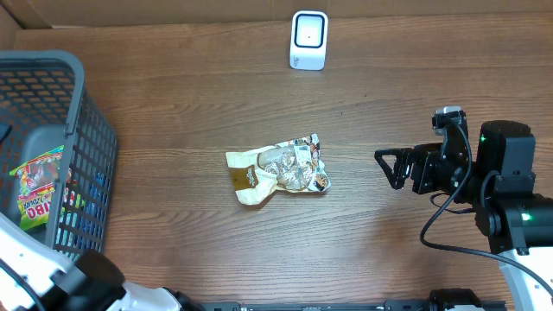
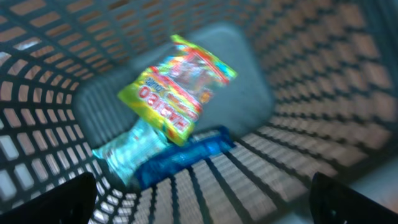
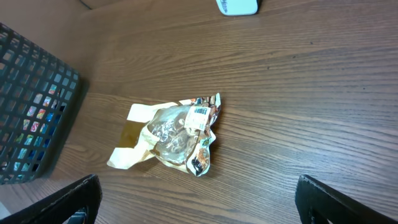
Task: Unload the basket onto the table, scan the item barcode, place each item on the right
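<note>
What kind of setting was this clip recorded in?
Probably a mock checkout station: a white barcode scanner stands on a wooden table, a snack packet lies mid-table, and a grey basket holds more packets.

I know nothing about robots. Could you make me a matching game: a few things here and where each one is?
1. crinkled snack packet
2. white scanner
3. yellow-green candy bag
4. right gripper

a. inside the grey basket
b. far edge of the table
c. open, right of the packet
d. middle of the table

Pairs: 1-d, 2-b, 3-a, 4-c
</note>
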